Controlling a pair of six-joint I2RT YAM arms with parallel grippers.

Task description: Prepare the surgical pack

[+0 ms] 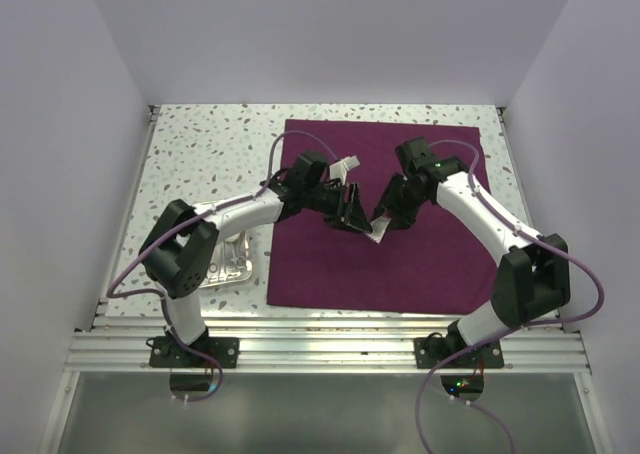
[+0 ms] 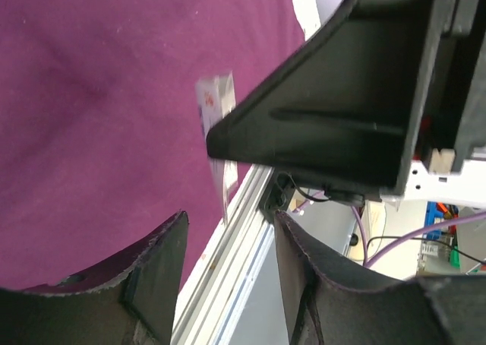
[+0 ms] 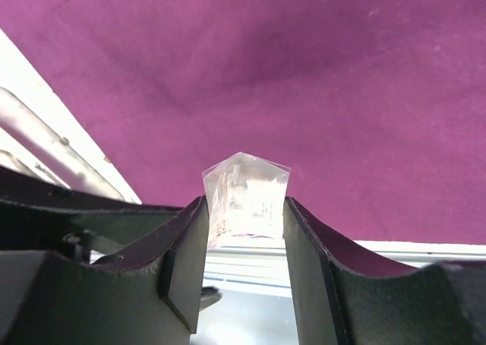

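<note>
Loading the pack: our right gripper [image 3: 244, 208] pinches a clear packet [image 3: 247, 181] over the purple cloth [image 1: 400, 264] at mid-frame; our left gripper [image 2: 230, 227] gapes empty. Next, we judge, the clear packet wants passing to our left gripper.

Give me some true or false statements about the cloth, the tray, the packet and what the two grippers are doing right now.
1. The cloth lies spread flat on the table. True.
2. The right gripper holds a clear packet between its fingers. True.
3. The tray sits in the middle of the cloth. False: it sits on the bare table left of the cloth, partly under the left arm.
4. The left gripper is clamped on the packet. False: its jaws stand open with nothing between them, and only the right gripper grips the packet.
</note>
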